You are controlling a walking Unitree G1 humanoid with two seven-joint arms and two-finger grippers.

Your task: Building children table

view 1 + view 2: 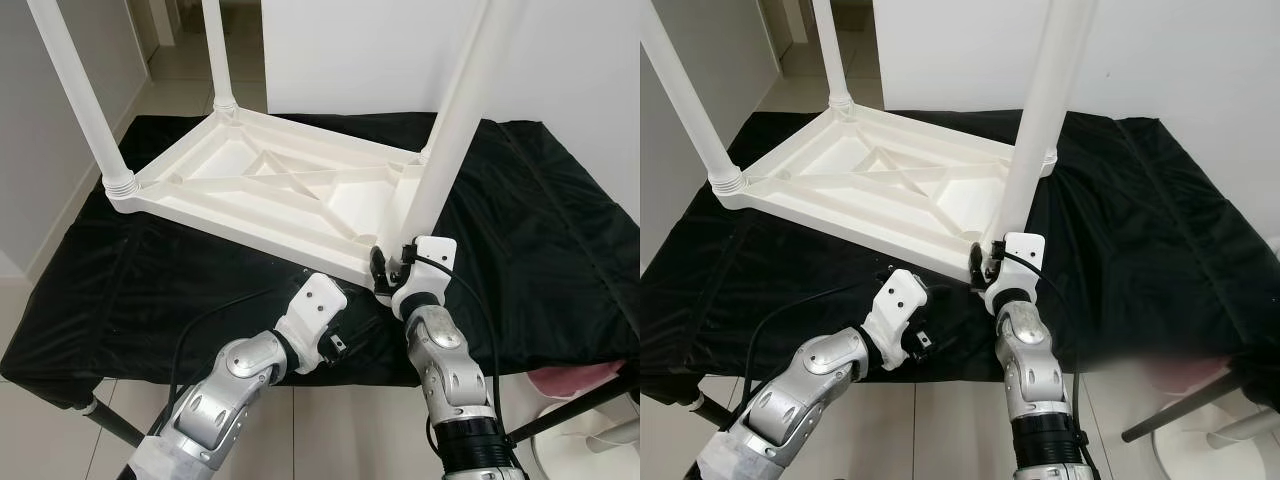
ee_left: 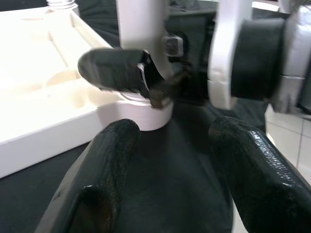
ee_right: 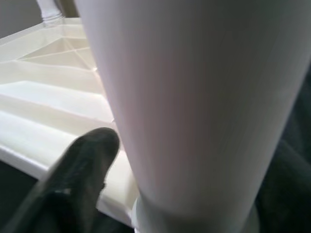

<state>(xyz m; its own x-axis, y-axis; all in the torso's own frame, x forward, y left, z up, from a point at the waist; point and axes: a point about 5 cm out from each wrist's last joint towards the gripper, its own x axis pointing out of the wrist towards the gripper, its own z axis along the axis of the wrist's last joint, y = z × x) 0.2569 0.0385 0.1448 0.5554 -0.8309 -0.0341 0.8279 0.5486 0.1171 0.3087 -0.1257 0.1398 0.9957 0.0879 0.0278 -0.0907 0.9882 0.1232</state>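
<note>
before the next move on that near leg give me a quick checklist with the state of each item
1. Tabletop lies upside down on the black cloth: ok.
2. Right tool is at the base of the near leg, fingers around it: ok.
3. Near leg fully seated in its corner socket: cannot tell, the joint is partly hidden by the tool.
4. Left tool is open, free of the leg and low over the cloth beside the corner: ok.
5. The other two legs in view, far left leg and back leg, stand upright in their sockets: ok.
6. Near corner sits close to the cloth's front edge: not ok, little margin if the top slides.
</note>
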